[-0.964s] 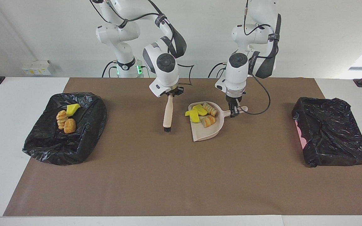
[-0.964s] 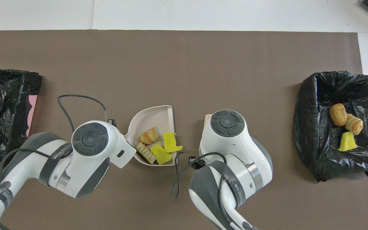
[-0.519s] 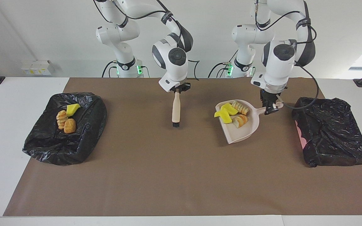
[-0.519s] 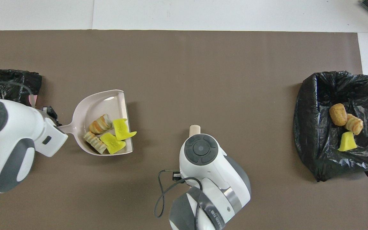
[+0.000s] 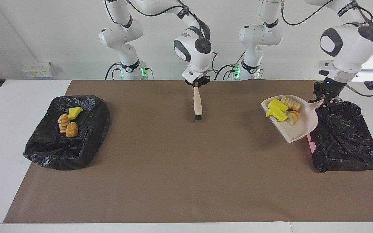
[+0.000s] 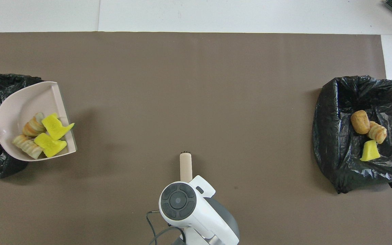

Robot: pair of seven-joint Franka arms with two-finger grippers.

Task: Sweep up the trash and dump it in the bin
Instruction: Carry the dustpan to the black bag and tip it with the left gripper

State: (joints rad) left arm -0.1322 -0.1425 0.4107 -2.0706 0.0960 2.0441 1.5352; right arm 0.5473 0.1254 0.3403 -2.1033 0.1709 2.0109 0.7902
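I am holding the beige dustpan (image 5: 298, 129) by its handle in the left pincer (image 5: 327, 101), raised over the edge of the black-lined bin (image 5: 345, 142) at the left arm's end of the worktop (image 5: 180, 181). Four trash pieces (image 5: 283, 110) are sitting in the pan; three more (image 5: 67, 124) are lying in the other bin (image 5: 63, 152). The right pincer (image 5: 197, 84) is pinching a brush (image 5: 197, 105) roughly level over my edge of the mat, midway across.
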